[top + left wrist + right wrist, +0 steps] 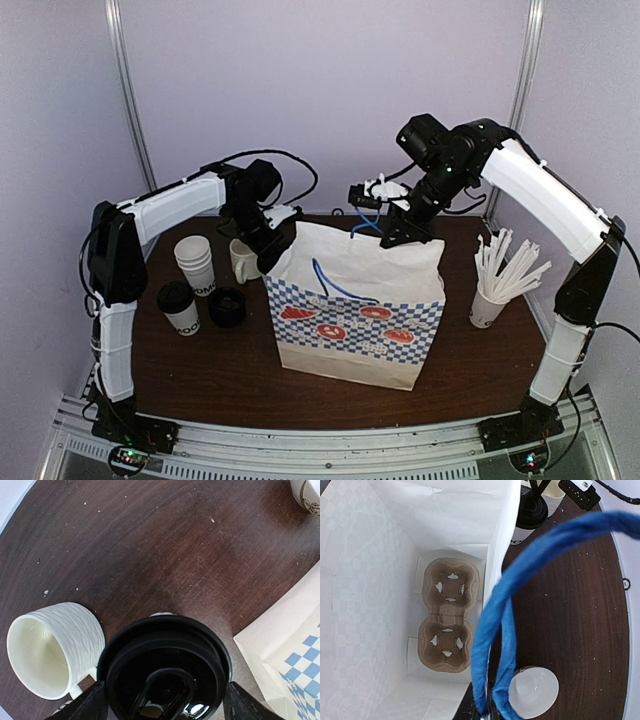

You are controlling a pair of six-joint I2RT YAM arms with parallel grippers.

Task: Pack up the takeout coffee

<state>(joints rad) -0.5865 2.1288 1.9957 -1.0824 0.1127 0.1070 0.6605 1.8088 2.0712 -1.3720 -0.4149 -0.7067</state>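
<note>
the coffee is about to be gripped by the left gripper, its fingers being held open on both sides of the black lid. the cup is upright and the lid is not being squeezed. the cup is just beside the left wall of the bag, outside it, with the mug just to its left. whether it is being lifted clear of the desk cannot be told.

the far blue handle of the bag is being gripped by the right gripper, which is closed tight on the cord. by the look of it, the far wall is being drawn back so that the mouth is being held wide and the paper is being stopped from folding inward. inside, a carrier is lying flat on the bag's floor with both wells bare, and that is likely where the cup is being aimed.

the packing is being judged about midway, since the cup is about to be gripped and is not yet being brought over the opening. a lift over the left wall and a straight descent into a well are likely being called for next. a tilt or a brush against the paper edge is being judged the main risk to the lid. a second lidded cup, a cup stack and straws are standing on the desk, well apart from that path.
</note>
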